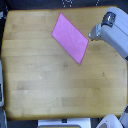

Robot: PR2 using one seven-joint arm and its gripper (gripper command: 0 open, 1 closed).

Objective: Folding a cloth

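Note:
The cloth (70, 38) is a plain pink-magenta rectangle lying flat and unfolded on the wooden tabletop (50, 80), turned at an angle in the upper middle of the exterior view. My arm (112, 31), grey and white, comes in from the exterior view's right. Its front end (93, 34) sits close beside the cloth's right corner. The blur and the arm's own body keep me from making out the fingers, so whether they are open or shut does not show.
The tabletop's edges run along all sides of the view. White equipment (65, 123) shows below the near edge, with another pale rounded part (107, 122) at the lower right. A grey strip (1, 85) lines the left side.

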